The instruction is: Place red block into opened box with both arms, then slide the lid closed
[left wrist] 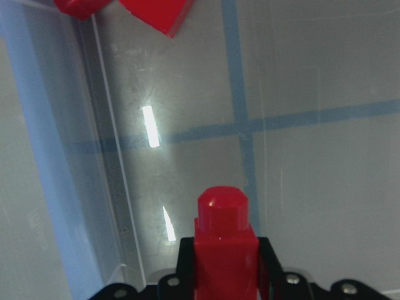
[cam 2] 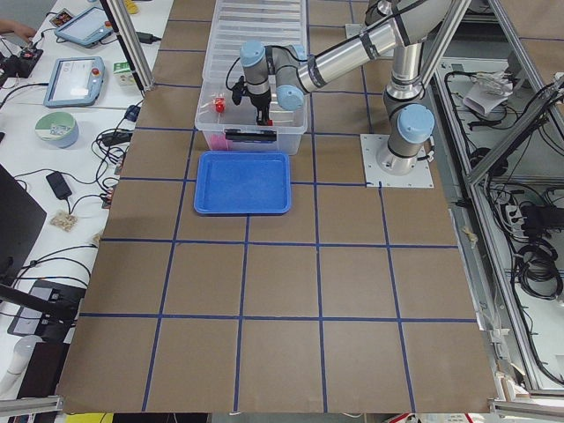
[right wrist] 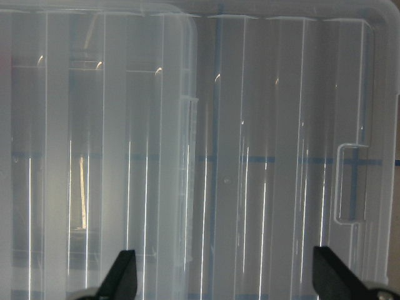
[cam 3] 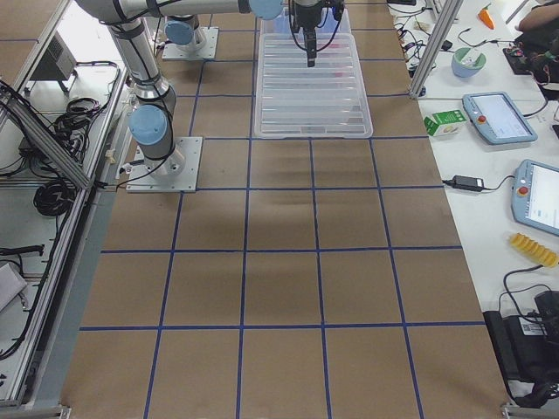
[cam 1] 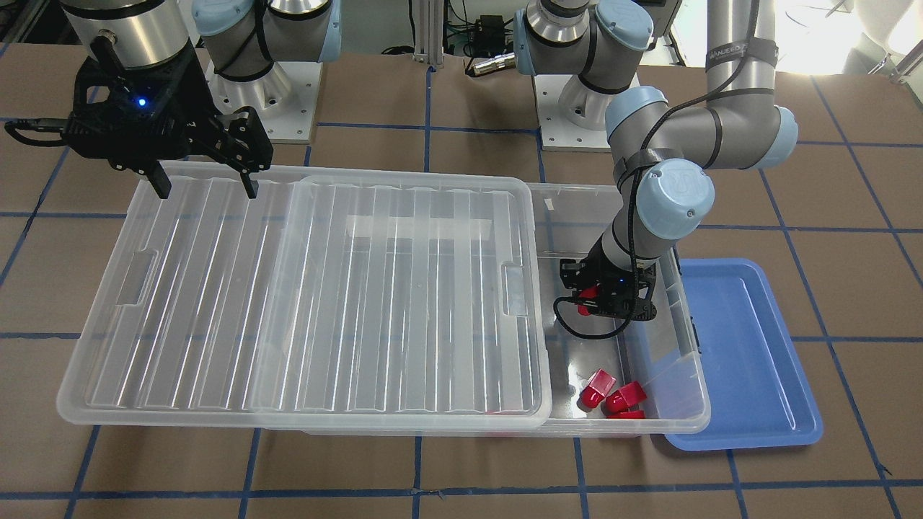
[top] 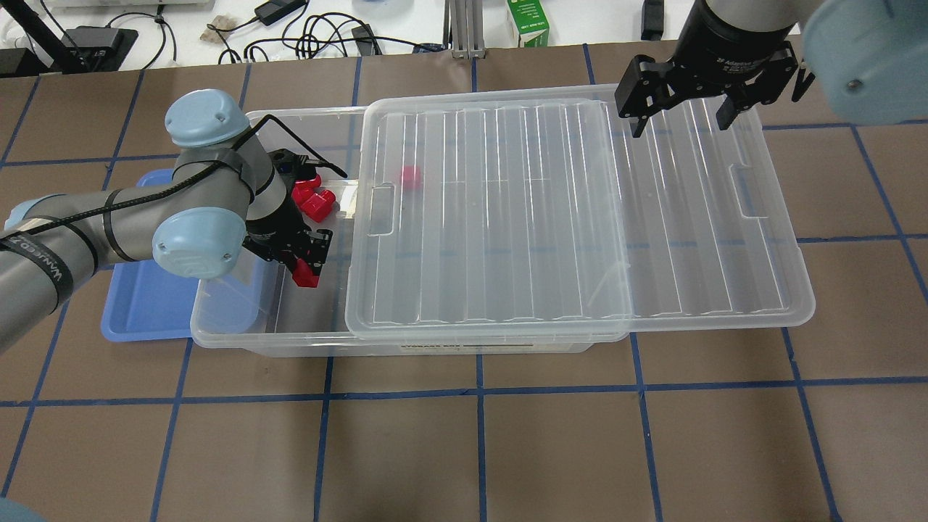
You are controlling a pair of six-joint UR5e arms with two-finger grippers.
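Observation:
A red block (left wrist: 222, 240) sits between the fingers of my left gripper (top: 307, 272), which is shut on it inside the uncovered end of the clear box (top: 217, 332). The front-facing view shows the same gripper (cam 1: 587, 301) and block (cam 1: 590, 292) low between the box walls. Several more red blocks (top: 313, 203) lie in the far corner of the box, and one (top: 411, 176) shows through the lid. The ribbed clear lid (top: 565, 217) covers most of the box and overhangs its other end. My right gripper (top: 681, 119) hangs open above that overhanging end, with nothing between its fingers.
A flat blue tray (top: 145, 304) lies against the box's uncovered end, partly under my left arm. A green carton (top: 527, 22) and cables sit beyond the table's far edge. Brown table surface with blue tape lines surrounds the box.

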